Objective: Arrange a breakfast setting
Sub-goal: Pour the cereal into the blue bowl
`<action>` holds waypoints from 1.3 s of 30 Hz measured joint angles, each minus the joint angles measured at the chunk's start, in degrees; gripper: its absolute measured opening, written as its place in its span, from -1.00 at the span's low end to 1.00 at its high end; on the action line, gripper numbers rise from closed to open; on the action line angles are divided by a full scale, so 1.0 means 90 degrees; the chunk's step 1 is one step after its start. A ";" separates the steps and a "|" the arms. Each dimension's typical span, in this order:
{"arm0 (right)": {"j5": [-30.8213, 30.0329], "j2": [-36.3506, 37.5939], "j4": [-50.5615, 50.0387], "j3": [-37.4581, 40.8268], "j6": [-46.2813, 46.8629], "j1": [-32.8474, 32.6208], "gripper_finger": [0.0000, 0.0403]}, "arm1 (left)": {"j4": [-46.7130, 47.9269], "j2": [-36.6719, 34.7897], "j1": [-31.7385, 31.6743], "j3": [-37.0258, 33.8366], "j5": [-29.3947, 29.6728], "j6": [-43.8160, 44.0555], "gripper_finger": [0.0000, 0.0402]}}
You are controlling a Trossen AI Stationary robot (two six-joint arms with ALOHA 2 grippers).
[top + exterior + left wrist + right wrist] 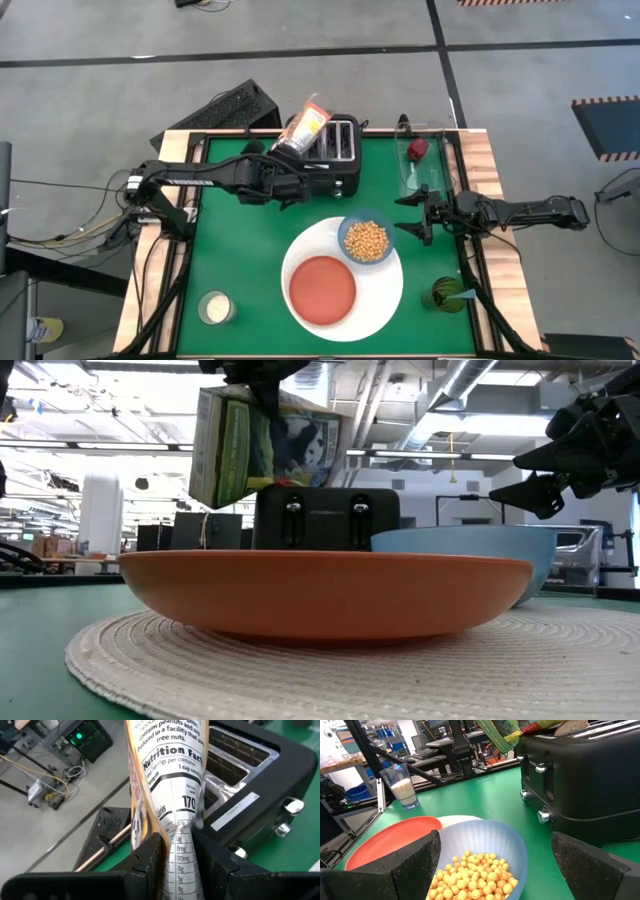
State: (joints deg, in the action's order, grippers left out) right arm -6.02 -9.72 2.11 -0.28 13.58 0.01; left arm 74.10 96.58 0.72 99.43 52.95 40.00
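My left gripper is shut on a cereal box, held tilted above the left end of the black toaster. The box also shows in the low view. The small blue bowl of yellow cereal rests on the far right edge of the large white placemat. The red-orange plate lies on the white placemat. My right gripper is open and empty just right of the bowl. The dark red piece lies in a clear tray. I cannot make out the bagel. My left gripper pinches the box's narrow printed side panel between its two fingers, near one end of the box. The panel is creased inward at the pinch. The box is lifted clear above the toaster and tilted, reaching away from the fingers.
A glass of milk stands at the near left. A dark green cup with a blue handle sticking out stands at the near right. Bare green mat lies left of the placemat.
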 joint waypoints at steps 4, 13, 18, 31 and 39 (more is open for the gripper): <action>-0.0002 0.0000 -0.0001 0.0000 0.0000 0.0000 0.96 | -0.1243 -0.0459 -0.0027 -0.0779 -0.0019 -0.0349 -0.54; 0.0000 -0.0002 0.0001 0.0000 -0.0002 0.0000 0.96 | -0.3062 -0.1225 -0.0025 -0.2157 -0.0239 -0.0703 -0.57; 0.0000 0.0000 0.0001 0.0000 -0.0001 0.0000 0.96 | -0.3076 -0.1320 -0.0027 -0.2254 -0.0294 -0.0721 -0.57; 0.0000 0.0000 0.0002 0.0001 -0.0002 0.0000 0.96 | -0.4906 -0.1973 0.0060 -0.3671 -0.0151 -0.1450 -0.58; 0.0000 -0.0002 -0.0001 0.0001 -0.0002 0.0000 0.96 | -0.5094 -0.2104 0.0077 -0.3964 -0.0028 -0.1528 -0.58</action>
State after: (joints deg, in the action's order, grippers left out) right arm -6.02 -9.74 2.11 -0.28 13.56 0.01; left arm 28.25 77.64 1.41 63.76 52.70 26.25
